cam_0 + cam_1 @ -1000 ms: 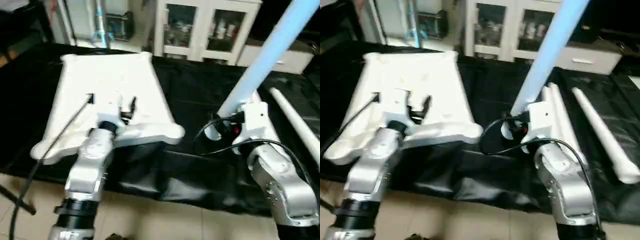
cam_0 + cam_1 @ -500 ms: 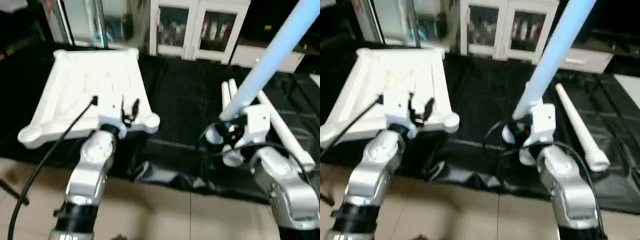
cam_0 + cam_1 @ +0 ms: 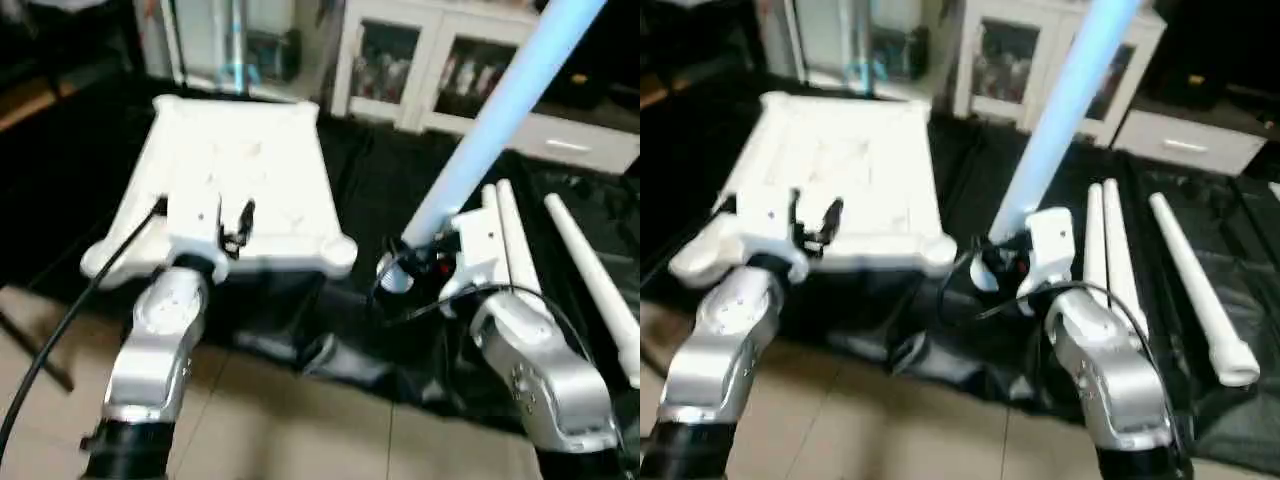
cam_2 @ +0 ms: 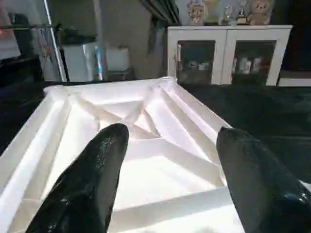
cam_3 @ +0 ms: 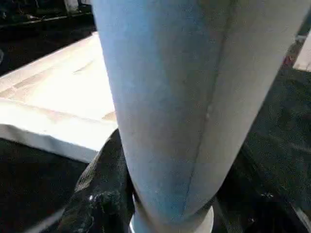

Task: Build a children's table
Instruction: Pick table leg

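Left gripper (image 3: pixel 232 222), centre-left of the left eye frame: two black fingers (image 4: pixel 92 179) spread apart, nothing between them, poised just above the near edge of the white plastic rectangular table top (image 3: pixel 240 170). Underside of that top turned upward, ribs crossing in an X, round sockets bulging at the near corners, one at lower left and one at lower right of the slab. Resting on the tabletop draped in black sheeting (image 3: pixel 390 200), tilted slightly clockwise in the frame.

Right gripper (image 5: pixel 160 208), centre-right of the left eye frame, closed around the thick lower end of a long tapered white tube leg (image 3: pixel 500 110). Black fingers (image 5: pixel 99 194) pressed against both sides of the tube. Leg slanting steeply up and to the right, out through the top edge of the frame, bluish in the light. Held end well apart from the table top, above the black sheeting to the right of the near right corner socket.

Further right, three more white tapered tube legs lying on the black sheeting: two side by side and touching (image 3: pixel 1105 250), just beside the right wrist, and a third (image 3: pixel 1195 285) a little apart nearer the right edge, its wide end toward the bottom.

Upper middle of the frame, beyond the tabletop: a white cabinet with glass doors (image 3: pixel 420 65). Along the bottom: pale tiled floor (image 3: pixel 280 420).
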You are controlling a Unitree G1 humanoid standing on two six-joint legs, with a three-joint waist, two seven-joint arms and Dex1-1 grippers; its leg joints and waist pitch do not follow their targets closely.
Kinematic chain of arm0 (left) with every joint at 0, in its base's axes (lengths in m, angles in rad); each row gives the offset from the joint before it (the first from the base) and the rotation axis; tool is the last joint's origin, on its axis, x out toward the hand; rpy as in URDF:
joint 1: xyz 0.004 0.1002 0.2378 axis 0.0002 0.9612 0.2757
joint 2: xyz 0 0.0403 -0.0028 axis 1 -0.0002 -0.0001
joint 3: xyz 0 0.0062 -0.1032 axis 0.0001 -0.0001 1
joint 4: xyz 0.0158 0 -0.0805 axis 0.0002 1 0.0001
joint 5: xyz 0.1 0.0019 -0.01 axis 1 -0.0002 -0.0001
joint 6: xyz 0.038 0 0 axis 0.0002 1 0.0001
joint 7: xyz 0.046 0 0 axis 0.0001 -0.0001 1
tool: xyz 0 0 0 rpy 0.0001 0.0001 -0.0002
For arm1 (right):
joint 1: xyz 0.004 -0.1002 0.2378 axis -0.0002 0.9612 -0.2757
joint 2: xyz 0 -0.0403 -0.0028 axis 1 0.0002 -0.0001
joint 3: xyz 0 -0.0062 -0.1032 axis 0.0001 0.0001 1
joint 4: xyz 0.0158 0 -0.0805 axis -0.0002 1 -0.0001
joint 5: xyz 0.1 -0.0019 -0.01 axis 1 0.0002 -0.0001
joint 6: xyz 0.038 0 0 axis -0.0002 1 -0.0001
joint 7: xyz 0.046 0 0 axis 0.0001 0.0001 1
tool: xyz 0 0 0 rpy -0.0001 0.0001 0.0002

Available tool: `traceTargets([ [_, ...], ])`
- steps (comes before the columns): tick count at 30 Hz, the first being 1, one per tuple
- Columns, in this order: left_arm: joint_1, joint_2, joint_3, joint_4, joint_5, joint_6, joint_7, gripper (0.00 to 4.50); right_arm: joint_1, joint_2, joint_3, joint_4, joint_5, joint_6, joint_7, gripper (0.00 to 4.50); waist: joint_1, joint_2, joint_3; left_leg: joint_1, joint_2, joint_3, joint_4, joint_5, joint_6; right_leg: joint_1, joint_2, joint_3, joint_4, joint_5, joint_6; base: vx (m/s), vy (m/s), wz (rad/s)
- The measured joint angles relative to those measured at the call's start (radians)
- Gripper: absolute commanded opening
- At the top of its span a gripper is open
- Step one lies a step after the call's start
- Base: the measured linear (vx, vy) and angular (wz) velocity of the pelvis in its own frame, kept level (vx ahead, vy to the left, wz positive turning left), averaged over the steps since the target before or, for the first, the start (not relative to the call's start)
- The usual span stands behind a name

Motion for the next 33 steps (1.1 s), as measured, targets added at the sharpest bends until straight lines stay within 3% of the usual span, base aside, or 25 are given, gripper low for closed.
traceTargets([
  [1,0.0,-0.002,-0.006,-0.005,0.0,0.0,-0.001,3.3,0.0,-0.006,-0.001,0.001,-0.003,0.0,0.0,1.86,-0.004,-0.01,-0.002,0.007,-0.01,0.008,-0.003,-0.006,0.0,-0.027,-0.003,0.006,-0.015,0.015,0.008,0.131,0.004,0.0],
  [2,0.0,-0.003,-0.008,-0.014,0.0,0.001,-0.001,3.3,0.001,-0.007,-0.001,0.001,-0.005,0.0,0.001,1.86,-0.006,-0.039,-0.003,0.022,-0.033,0.027,-0.012,-0.013,-0.003,-0.04,-0.014,0.026,-0.073,0.05,-0.007,0.064,-0.003,-0.01],
  [3,0.0,-0.003,-0.011,-0.02,0.002,0.002,-0.002,3.3,0.002,-0.006,-0.005,0.003,-0.005,-0.001,0.0,1.86,-0.003,-0.062,0.0,0.031,-0.05,0.039,-0.01,-0.021,-0.007,-0.035,-0.024,0.049,-0.09,0.126,-0.024,0.139,-0.041,0.05],
  [4,0.001,-0.015,-0.02,-0.019,0.001,0.008,-0.004,3.3,0.008,-0.013,-0.017,0.012,-0.006,-0.001,-0.002,1.86,0.003,-0.061,0.003,0.039,-0.049,0.043,0.001,-0.033,0.014,-0.025,-0.016,0.06,-0.085,0.118,-0.028,0.143,-0.074,0.12],
  [5,0.002,-0.022,-0.055,-0.02,0.0,0.012,-0.015,3.3,0.009,-0.021,-0.038,0.03,-0.01,-0.001,-0.007,1.86,0.023,-0.052,0.003,0.032,-0.047,0.026,0.037,-0.048,0.04,-0.01,-0.009,0.063,-0.094,0.113,-0.031,0.143,-0.074,0.12],
  [7,0.001,-0.023,-0.069,-0.021,-0.003,0.013,-0.027,3.3,0.009,-0.023,-0.05,0.039,-0.014,-0.001,-0.014,1.86,0.05,-0.04,0.002,0.002,-0.042,0.0,0.077,-0.042,0.029,0.016,0.002,0.065,-0.116,0.112,-0.037,0.143,-0.021,-0.01],
  [8,0.0,-0.02,-0.068,-0.023,-0.005,0.013,-0.03,3.3,0.007,-0.022,-0.052,0.037,-0.014,-0.001,-0.013,1.86,0.064,-0.028,0.003,-0.023,-0.029,-0.01,0.07,-0.03,0.009,0.033,0.005,0.056,-0.123,0.107,-0.039,0.144,0.005,-0.04],
  [10,0.0,-0.017,-0.065,-0.03,-0.006,0.014,-0.033,3.3,0.007,-0.021,-0.054,0.03,-0.012,-0.001,-0.013,1.86,0.075,0.014,0.004,-0.036,0.021,-0.006,-0.004,0.038,-0.032,0.057,0.024,0.027,-0.129,0.096,-0.031,0.13,0.08,0.08],
  [11,0.005,-0.011,-0.06,-0.031,-0.006,0.016,-0.033,3.3,0.011,-0.006,-0.045,0.031,-0.008,0.001,-0.011,1.86,0.074,0.024,0.008,-0.027,0.026,-0.003,-0.001,0.039,-0.025,0.06,0.02,0.02,-0.127,0.081,-0.042,0.215,0.166,0.17],
  [13,0.008,0.005,-0.036,-0.027,-0.005,0.018,-0.034,3.3,0.011,0.001,-0.03,0.015,0.004,0.002,-0.002,1.86,0.067,0.019,0.007,-0.017,0.015,0.002,-0.008,0.026,-0.022,0.04,0.013,0.026,-0.072,0.051,-0.076,0.156,0.117,0.08],
  [14,0.012,0.007,-0.029,-0.028,-0.005,0.019,-0.035,3.3,0.012,0.0,-0.033,0.006,0.008,0.002,-0.001,1.86,0.068,0.019,0.007,-0.003,0.017,0.024,-0.014,0.017,-0.022,0.016,0.006,0.023,-0.035,0.051,-0.071,0.073,0.044,-0.02],
  [15,0.014,0.007,-0.028,-0.028,-0.005,0.019,-0.036,3.3,0.012,-0.002,-0.034,0.002,0.013,0.003,0.0,1.86,0.07,0.007,0.004,0.014,0.019,0.055,-0.024,0.012,-0.024,-0.002,-0.005,0.021,-0.03,0.056,-0.063,0.14,0.071,-0.24],
  [16,0.014,0.007,-0.03,-0.028,-0.005,0.02,-0.04,3.3,0.012,-0.003,-0.035,-0.002,0.015,0.003,0.004,1.86,0.068,-0.002,0.005,0.032,0.022,0.086,-0.034,0.007,-0.028,-0.015,-0.017,0.019,-0.038,0.064,-0.058,0.129,0.016,-0.49],
  [17,0.013,0.006,-0.036,-0.032,-0.006,0.02,-0.046,3.3,0.014,-0.005,-0.035,-0.002,0.016,0.002,0.007,1.86,0.064,-0.029,0.005,0.061,0.021,0.141,-0.049,0.002,-0.036,-0.025,-0.035,0.019,-0.08,0.072,-0.071,0.129,0.016,-0.49],
  [19,0.015,-0.002,-0.052,-0.033,-0.007,0.022,-0.056,3.3,0.031,-0.022,-0.042,-0.003,0.013,0.002,0.009,1.86,0.064,-0.046,0.006,0.089,0.024,0.176,-0.043,-0.025,-0.056,-0.014,-0.022,0.059,-0.08,0.099,-0.044,0.208,-0.071,-0.49],
  [20,0.012,-0.018,-0.083,-0.034,-0.012,0.025,-0.071,3.3,0.048,-0.035,-0.059,0.0,0.012,0.003,0.009,1.86,0.07,-0.035,0.003,0.061,0.01,0.106,0.015,-0.044,-0.029,-0.005,-0.006,0.07,-0.085,0.094,-0.048,0.255,-0.07,-0.47],
  [21,0.014,-0.022,-0.105,-0.041,-0.02,0.026,-0.083,3.3,0.056,-0.039,-0.072,0.002,0.01,0.005,0.009,1.86,0.072,-0.033,0.002,0.025,-0.005,0.061,0.068,-0.039,-0.021,0.0,0.001,0.072,-0.092,0.093,-0.05,0.249,-0.029,-0.33],
  [22,0.014,-0.022,-0.11,-0.045,-0.027,0.026,-0.094,3.3,0.055,-0.04,-0.077,0.001,0.009,0.006,0.009,1.86,0.071,-0.034,0.002,-0.011,-0.014,0.033,0.081,-0.023,-0.029,0.003,0.004,0.072,-0.096,0.092,-0.051,0.148,-0.039,-0.18],
  [23,0.02,-0.016,-0.109,-0.052,-0.038,0.027,-0.114,3.48,0.05,-0.042,-0.076,-0.001,0.011,0.006,0.014,1.86,0.072,-0.031,0.0,-0.052,-0.012,0.012,0.038,0.024,-0.034,0.005,0.013,0.064,-0.094,0.094,-0.047,0.148,-0.039,-0.18],
  [24,0.032,-0.008,-0.105,-0.065,-0.056,0.025,-0.14,3.58,0.046,-0.048,-0.071,-0.004,0.013,0.006,0.026,1.86,0.072,-0.014,-0.005,-0.07,0.004,0.005,-0.033,0.079,-0.032,0.006,0.031,0.043,-0.092,0.09,-0.048,-0.061,-0.043,-0.15],
  [25,0.043,0.0,-0.102,-0.075,-0.074,0.021,-0.166,3.58,0.043,-0.049,-0.063,-0.007,0.015,0.006,0.037,1.86,0.078,0.002,-0.004,-0.085,0.022,-0.007,-0.051,0.129,-0.055,0.008,0.043,0.023,-0.086,0.083,-0.047,-0.152,-0.034,-0.26],
  [26,0.074,0.015,-0.092,-0.078,-0.106,0.013,-0.211,3.76,0.044,-0.053,-0.037,-0.011,0.02,0.006,0.063,1.86,0.076,0.001,-0.005,-0.095,0.039,-0.012,-0.04,0.127,-0.052,0.008,0.046,0.015,-0.087,0.082,-0.046,-0.152,-0.034,-0.26],
  [28,0.101,0.043,-0.092,-0.077,-0.137,0.011,-0.273,3.85,0.047,-0.067,-0.022,-0.027,0.025,0.006,0.096,1.86,0.078,0.0,-0.004,-0.106,0.041,-0.007,-0.036,0.122,-0.044,0.001,0.042,0.017,-0.092,0.083,-0.041,-0.011,-0.01,-0.09],
  [31,0.096,0.125,-0.126,-0.075,-0.146,0.011,-0.384,4.13,0.042,-0.109,-0.027,-0.028,0.045,0.006,0.146,1.86,0.086,0.003,-0.002,-0.1,0.044,0.026,-0.044,0.122,-0.037,0.003,0.032,0.022,-0.098,0.084,-0.042,-0.023,0.04,0.01],
  [33,0.091,0.165,-0.133,-0.061,-0.146,0.01,-0.444,4.3,0.038,-0.128,-0.041,-0.028,0.06,0.006,0.177,1.86,0.084,0.003,0.003,-0.084,0.046,0.047,-0.052,0.121,-0.039,0.014,0.024,0.026,-0.107,0.089,-0.037,-0.051,0.06,0.01],
])
